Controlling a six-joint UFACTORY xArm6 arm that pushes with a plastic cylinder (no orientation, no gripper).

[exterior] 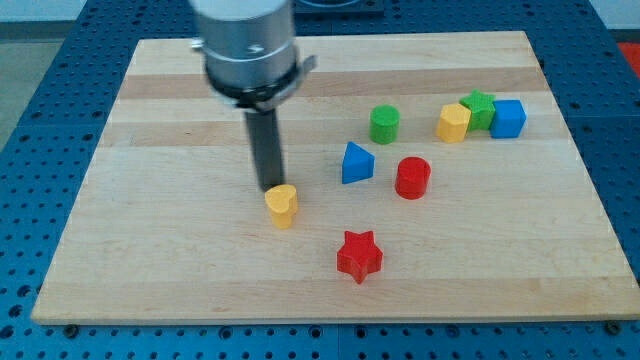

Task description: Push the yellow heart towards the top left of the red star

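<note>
In the single camera view, the yellow heart (283,205) sat left of centre on the wooden board (150,270), already above and to the left of the red star (359,256) but well apart from it. My tip (272,187) touched the heart's upper left edge. The arm carried no jaws, only the rod. I judged the task mostly done, with perhaps a short nudge toward the star left. No containers were on the board.

A blurred grey cylindrical housing with a dark lower collar; beneath it a straight dark rod — my tip (272,188) blunt.
</note>
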